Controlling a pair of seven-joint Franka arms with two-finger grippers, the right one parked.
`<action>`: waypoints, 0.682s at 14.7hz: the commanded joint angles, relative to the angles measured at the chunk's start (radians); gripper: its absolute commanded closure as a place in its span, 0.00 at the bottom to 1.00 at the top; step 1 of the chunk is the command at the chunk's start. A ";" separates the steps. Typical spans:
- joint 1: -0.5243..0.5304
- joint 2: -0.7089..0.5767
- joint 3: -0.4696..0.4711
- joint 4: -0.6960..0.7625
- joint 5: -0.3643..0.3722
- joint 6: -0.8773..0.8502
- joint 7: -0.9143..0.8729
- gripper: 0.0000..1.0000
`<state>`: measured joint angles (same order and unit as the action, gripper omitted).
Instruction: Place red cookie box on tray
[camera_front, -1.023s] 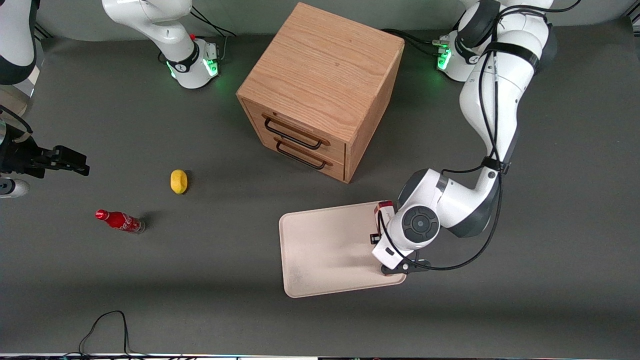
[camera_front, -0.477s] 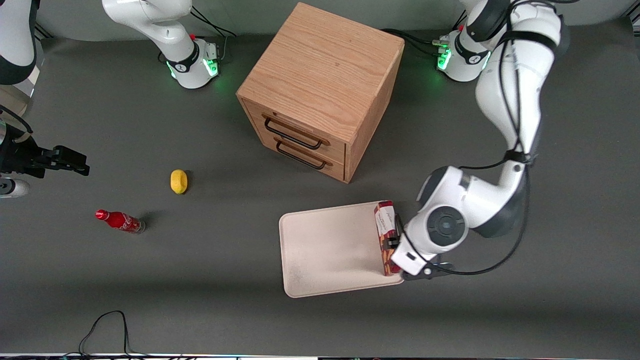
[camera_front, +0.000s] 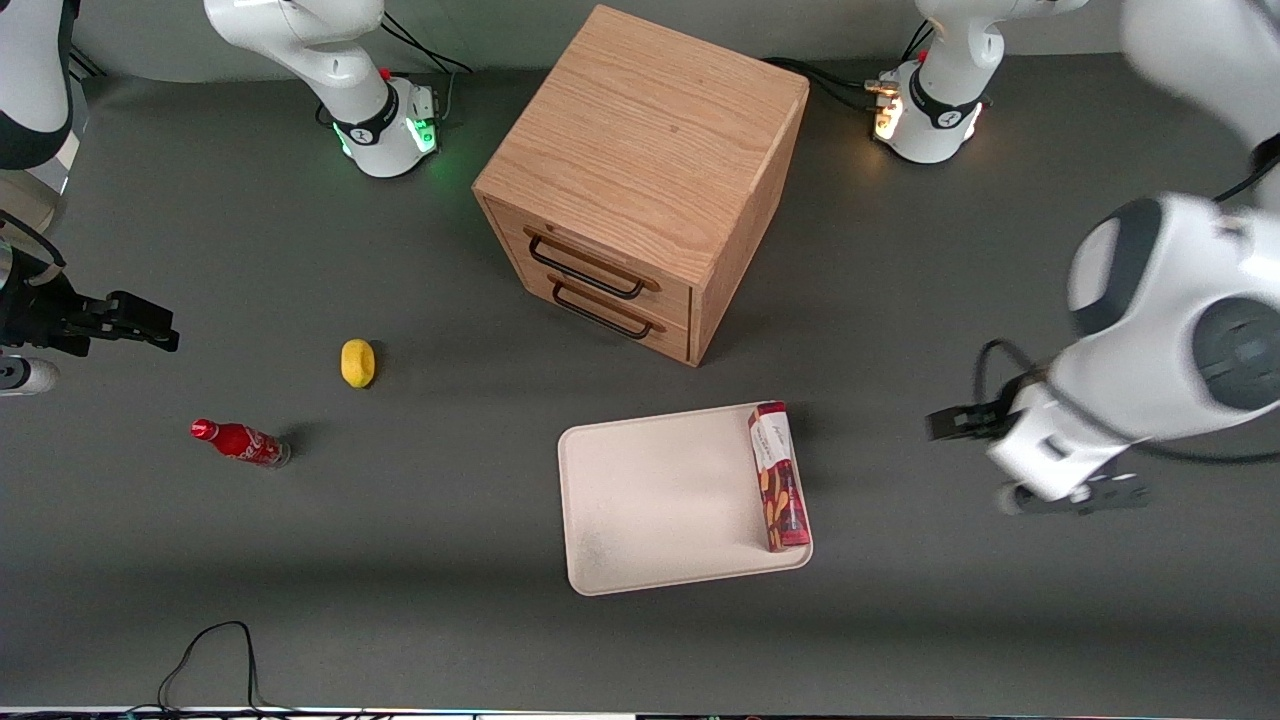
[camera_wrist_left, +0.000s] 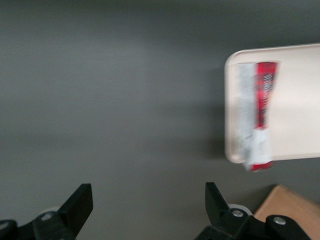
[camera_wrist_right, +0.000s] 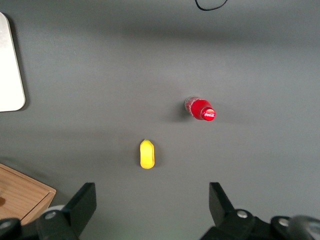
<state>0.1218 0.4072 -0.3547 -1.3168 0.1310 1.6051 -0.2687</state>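
Front view showed the red cookie box lying flat on the tray, along the tray's edge at the working arm's end, with its white label end pointing toward the wooden drawer cabinet. The box stuck out a little over the rim at one end and nothing held it. The tray sat on the dark grey table, in front of the cabinet and nearer to the front camera than it. The gripper hung in the air well apart from the tray, toward the working arm's end of the table, over bare table. In the left wrist view the two black fingers of the gripper stood wide apart with only grey table between them, so it was open and held nothing. That same view showed the tray and the red cookie box on it, with one end of the box reaching just past the tray's edge, and a corner of the wooden cabinet near it. Toward the parked arm's end of the table lay a small yellow thing and a little red soda bottle. The bottle was nearer to the front camera than the yellow thing. The cabinet had two drawers with dark handles.
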 joint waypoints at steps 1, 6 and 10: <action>0.082 -0.264 0.006 -0.307 -0.025 0.055 0.068 0.00; -0.106 -0.419 0.274 -0.360 -0.024 -0.057 0.071 0.00; -0.247 -0.420 0.448 -0.311 -0.034 -0.064 0.120 0.00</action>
<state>-0.0558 -0.0093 0.0193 -1.6323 0.1163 1.5343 -0.1784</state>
